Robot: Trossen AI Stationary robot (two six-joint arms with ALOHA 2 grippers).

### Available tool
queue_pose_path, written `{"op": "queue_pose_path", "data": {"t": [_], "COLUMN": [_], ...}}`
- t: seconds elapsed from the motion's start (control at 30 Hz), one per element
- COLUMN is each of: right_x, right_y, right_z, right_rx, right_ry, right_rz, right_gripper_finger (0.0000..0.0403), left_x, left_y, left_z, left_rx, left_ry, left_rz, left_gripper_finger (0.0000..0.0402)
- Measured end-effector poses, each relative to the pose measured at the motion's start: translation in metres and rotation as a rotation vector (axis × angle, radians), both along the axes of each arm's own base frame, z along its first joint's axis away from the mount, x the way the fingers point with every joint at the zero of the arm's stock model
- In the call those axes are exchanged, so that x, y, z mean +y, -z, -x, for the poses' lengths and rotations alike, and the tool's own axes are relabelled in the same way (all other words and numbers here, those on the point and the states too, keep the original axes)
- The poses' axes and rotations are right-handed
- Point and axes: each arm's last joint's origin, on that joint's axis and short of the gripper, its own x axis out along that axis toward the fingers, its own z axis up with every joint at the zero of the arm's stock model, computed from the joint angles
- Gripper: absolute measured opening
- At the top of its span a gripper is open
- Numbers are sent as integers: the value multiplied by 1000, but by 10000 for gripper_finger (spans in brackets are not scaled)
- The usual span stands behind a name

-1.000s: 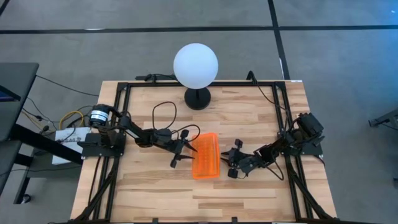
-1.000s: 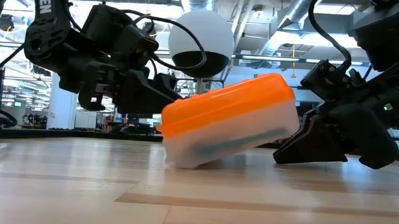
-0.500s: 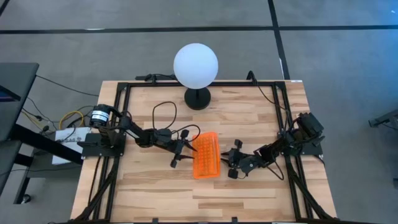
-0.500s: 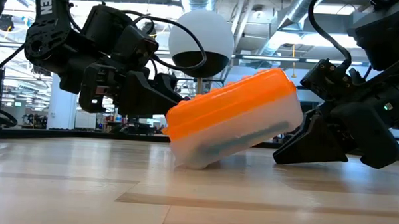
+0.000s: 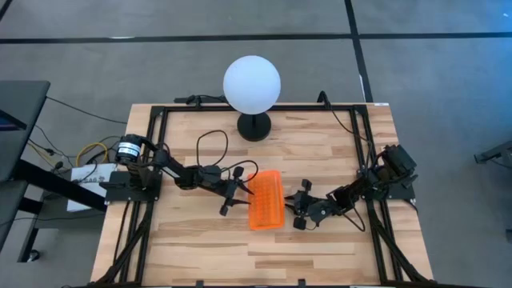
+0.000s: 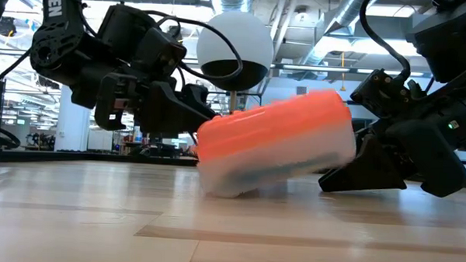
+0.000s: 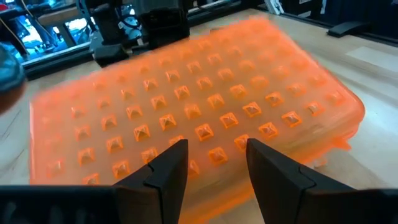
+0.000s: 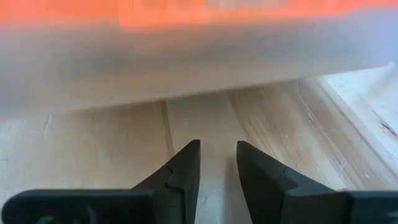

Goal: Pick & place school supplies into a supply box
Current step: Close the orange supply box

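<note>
Since a second ago, the box [image 6: 275, 140] has slid a little toward my right arm in the low view and smears with motion; from above I see almost no change. It sits tilted near the middle of the table [image 5: 200, 248], orange lid [image 7: 186, 106] up, one long edge lifted, the clear body resting on the wood by its lower edge. My left gripper [image 5: 240, 192] is just beside the lid's edge, its fingers [image 7: 168, 171] spread with nothing between them, tips close over the studded lid. My right gripper [image 5: 298, 210] lies low on the box's other side, fingers [image 8: 183, 168] slightly apart and empty, aimed under the raised clear wall. Behind stands a white globe lamp [image 5: 252, 84].
</note>
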Motion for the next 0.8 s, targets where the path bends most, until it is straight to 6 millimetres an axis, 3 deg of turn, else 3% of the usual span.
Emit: {"op": "queue_pose_path", "data": {"t": [0.43,0.8], "right_x": [0,6], "right_y": [0,-6], "right_z": [0,-3], "right_rx": [1,-47], "right_ry": [1,-95], "right_rz": [1,-1], "right_gripper_finger": [101,101], "left_x": [-4,0], "left_y": [-25,-14], "left_z": [4,7], "left_rx": [-40,105], "left_ry": [17,-135], "left_rz": [-13,9], "left_gripper_finger": [157,157]}}
